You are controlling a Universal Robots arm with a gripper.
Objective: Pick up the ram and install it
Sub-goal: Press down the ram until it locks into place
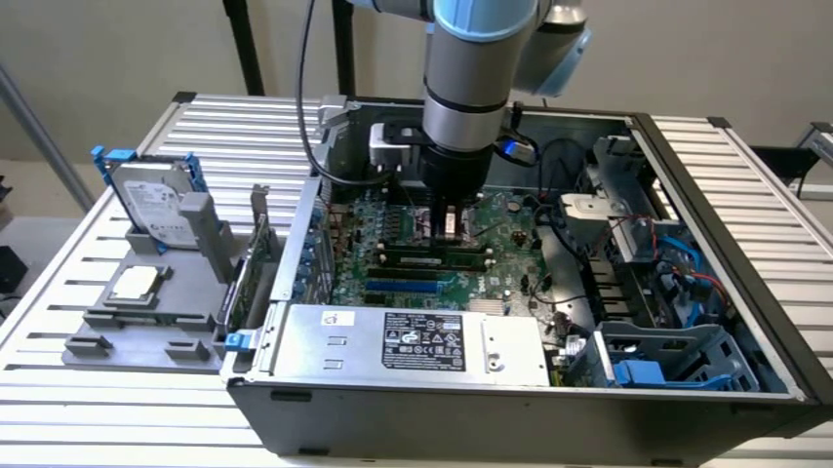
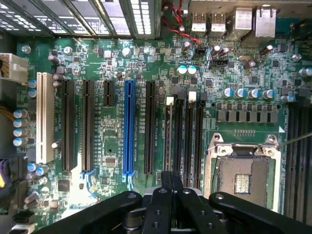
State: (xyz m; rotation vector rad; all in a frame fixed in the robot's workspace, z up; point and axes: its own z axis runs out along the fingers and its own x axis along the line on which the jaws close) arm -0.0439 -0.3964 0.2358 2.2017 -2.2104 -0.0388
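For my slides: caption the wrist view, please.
Shut hand poised above the motherboard, over the black memory slots beside the empty processor socket.

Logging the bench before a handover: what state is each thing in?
Pincer: shut, above the motherboard.
Computer case: side open.
Processor socket: empty.
Hard drive: upright in the grey holder.
Processor chip: flat on the holder.

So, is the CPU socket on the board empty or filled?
Empty. The socket shows its bare contact field inside the metal frame, with no chip seated in it.
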